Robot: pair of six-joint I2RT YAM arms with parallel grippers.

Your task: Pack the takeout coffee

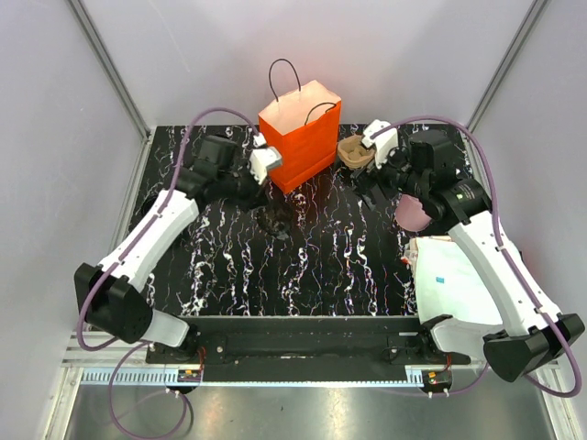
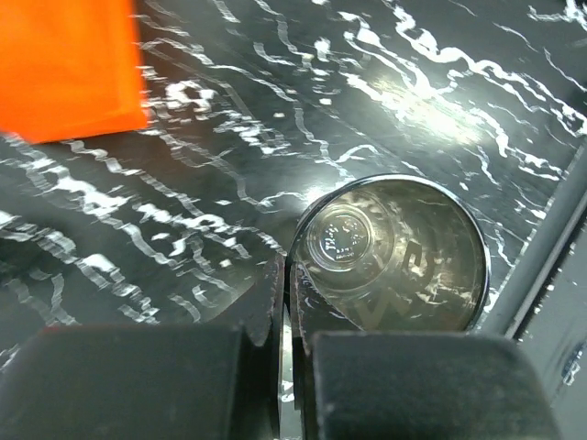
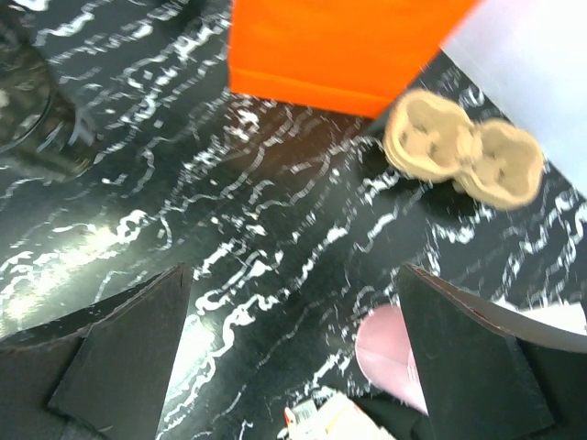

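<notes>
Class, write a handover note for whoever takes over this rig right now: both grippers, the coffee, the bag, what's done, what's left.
Left gripper: shut, holding the takeout coffee by the rim.
Right gripper: open, empty, above the table.
Coffee hangs above the table, nearer the arms than the upright orange bag.
Done: nothing packed yet. Left: put the coffee into the bag.

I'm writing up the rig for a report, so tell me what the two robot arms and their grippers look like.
Both the left arm and right arm have white shells on the links and black joints and bases. A purple cable loops along each. Each wrist carries a white block; the left gripper and right gripper have flat black fingers.
</notes>
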